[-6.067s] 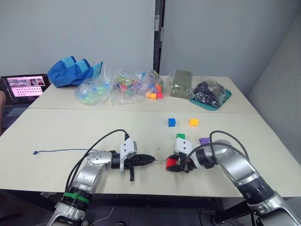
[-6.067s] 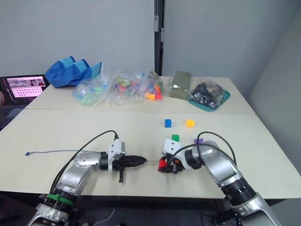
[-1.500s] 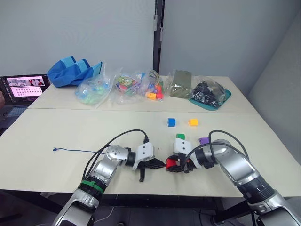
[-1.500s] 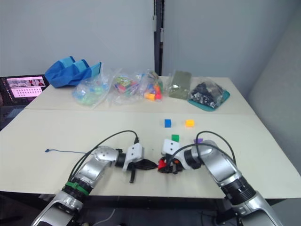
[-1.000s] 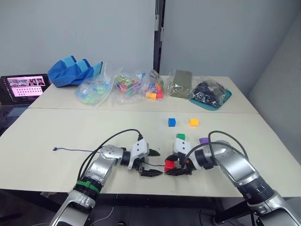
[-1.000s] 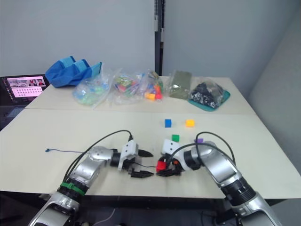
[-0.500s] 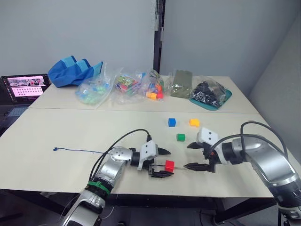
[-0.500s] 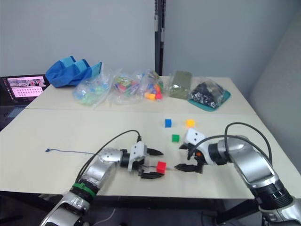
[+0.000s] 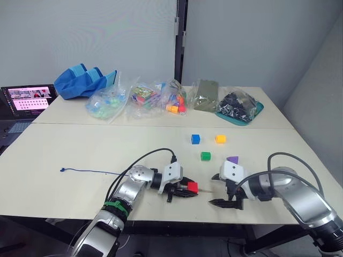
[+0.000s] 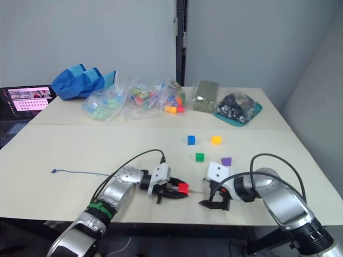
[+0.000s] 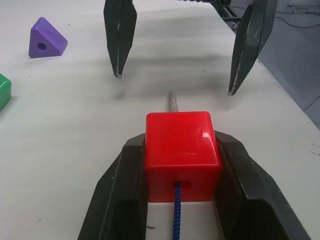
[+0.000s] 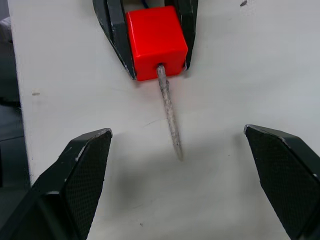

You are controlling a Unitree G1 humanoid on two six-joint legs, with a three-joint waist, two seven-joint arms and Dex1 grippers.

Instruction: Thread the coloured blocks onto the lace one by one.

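One block, the red block [image 11: 183,148], sits clamped in my left end effector [image 9: 182,190] near the front edge of the tabletop [image 9: 80,155], and the lace [image 11: 176,216] runs into its rear hole. On the far side the lace's pale tip [image 12: 170,116] pokes out and stays just above the tabletop surface. My right end effector [image 9: 225,191] faces it, fingers spread wide with nothing between them, the tip lying in the gap short of the fingertips. From the head camera I think the lace trails back to my left across the tabletop, though it is thin there. Further back, the purple block [image 9: 232,159], green block [image 9: 206,156], blue block [image 9: 195,138] and yellow-orange block [image 9: 220,138] sit loose, well apart from both end effectors.
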